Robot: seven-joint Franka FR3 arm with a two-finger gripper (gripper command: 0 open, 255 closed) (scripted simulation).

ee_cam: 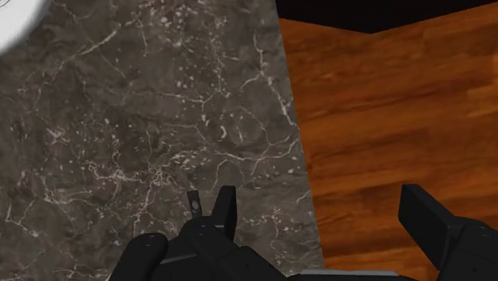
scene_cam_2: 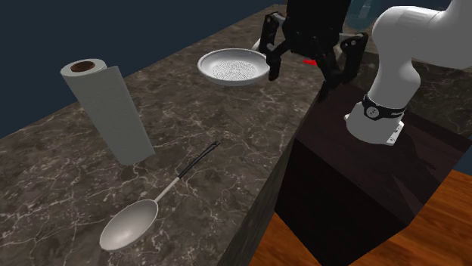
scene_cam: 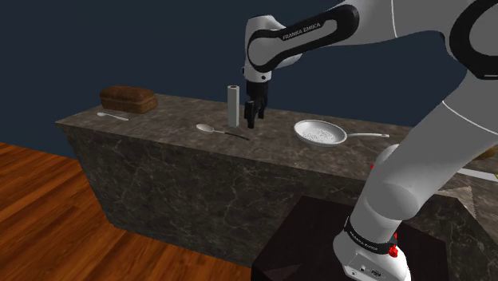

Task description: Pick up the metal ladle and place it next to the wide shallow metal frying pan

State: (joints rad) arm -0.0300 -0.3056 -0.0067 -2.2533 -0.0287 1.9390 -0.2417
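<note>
The pan (scene_cam: 321,132) sits on the dark marbled bench (scene_cam: 160,128) with its pale, speckled bottom in plain sight and its thin handle pointing toward the shoulder view's right. In the second exterior view the pan (scene_cam_2: 234,66) lies near the bench's (scene_cam_2: 227,151) far end. The ladle (scene_cam: 211,128) lies flat on the bench, well apart from the pan. Its pale bowl faces up, and its dark handle runs toward the gripper (scene_cam: 254,118). In the second exterior view the ladle (scene_cam_2: 132,223) lies just beside the upright paper roll (scene_cam_2: 106,109), between the roll and the bench's edge. In the shoulder view the roll (scene_cam: 233,105) stands just beside the gripper. A brown loaf (scene_cam: 128,99) and a small spoon (scene_cam: 112,116) lie at the bench's far left there. The arm (scene_cam: 302,32) bears the words "FRANKA EMIKA" in white on its dark joint. The gripper (scene_cam_2: 302,72) hangs between the ladle and the pan, above the bench's edge. From the wrist, the gripper (ee_cam: 323,211) has one finger over the bench (ee_cam: 144,120) and the other over the wooden floor (ee_cam: 383,112). The jaws are released and spread wide, clasping nothing. A white sliver of the pan (ee_cam: 12,20) shows at a corner of the wrist view. The stand (scene_cam_2: 355,174) is a dark box against the bench.
</note>
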